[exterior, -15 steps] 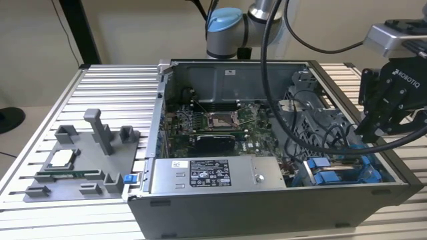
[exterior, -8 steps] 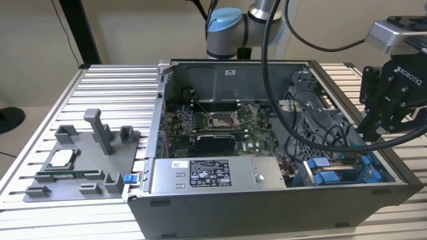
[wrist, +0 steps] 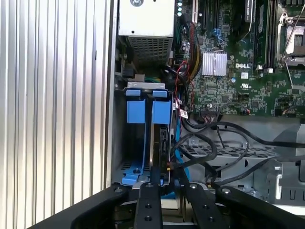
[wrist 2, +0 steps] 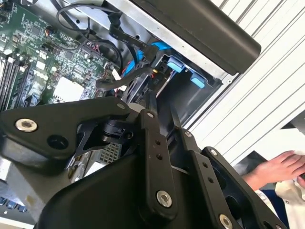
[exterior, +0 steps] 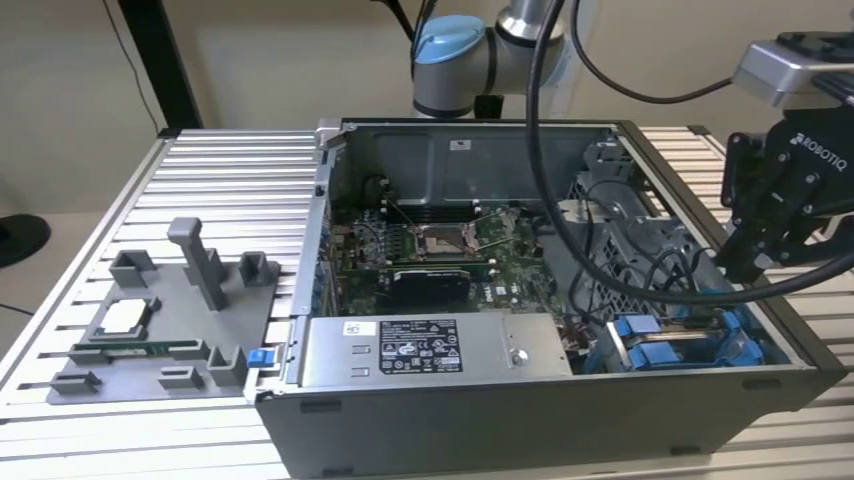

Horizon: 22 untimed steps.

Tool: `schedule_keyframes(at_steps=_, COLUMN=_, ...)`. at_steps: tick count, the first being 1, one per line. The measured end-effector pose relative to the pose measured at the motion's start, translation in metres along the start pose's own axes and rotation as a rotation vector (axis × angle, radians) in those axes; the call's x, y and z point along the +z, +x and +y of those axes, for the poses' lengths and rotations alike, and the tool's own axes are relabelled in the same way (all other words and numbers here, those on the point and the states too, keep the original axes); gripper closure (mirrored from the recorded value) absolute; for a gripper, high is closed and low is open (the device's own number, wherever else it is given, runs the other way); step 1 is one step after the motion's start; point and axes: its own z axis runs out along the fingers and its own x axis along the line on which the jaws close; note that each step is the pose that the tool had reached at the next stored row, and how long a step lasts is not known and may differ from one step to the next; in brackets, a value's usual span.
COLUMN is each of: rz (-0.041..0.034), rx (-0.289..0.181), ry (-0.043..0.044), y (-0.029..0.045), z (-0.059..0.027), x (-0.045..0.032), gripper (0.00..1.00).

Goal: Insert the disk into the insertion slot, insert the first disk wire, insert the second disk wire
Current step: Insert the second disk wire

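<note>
The disk stands on edge in the insertion slot of the grey drive cage, its blue carrier tabs at the mouth. In the exterior view the cage with its blue tabs is in the case's front corner, on that view's right. My black gripper hangs just above it. In both wrist views the gripper is open, its tips down among the wires at the disk's near end. A thin red-and-yellow wire ends there, and black cables loop beside it. Nothing is held between the tips.
The open computer case sits on a slatted aluminium table. Inside it are a silver labelled power-supply box and the motherboard. A grey fixture tray with posts stands on the exterior view's left. A person's hand rests off the table.
</note>
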Motion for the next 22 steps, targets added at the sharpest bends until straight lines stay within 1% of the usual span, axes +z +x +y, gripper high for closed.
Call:
schedule_keyframes(at_steps=7, rz=0.0, rx=0.0, ry=0.0, y=0.0001, z=-0.0044, x=-0.0002, gripper=0.0)
schedule_keyframes(at_steps=22, rz=0.0001, rx=0.0, ry=-0.0002, y=0.0002, z=-0.0169, x=-0.001, gripper=0.0)
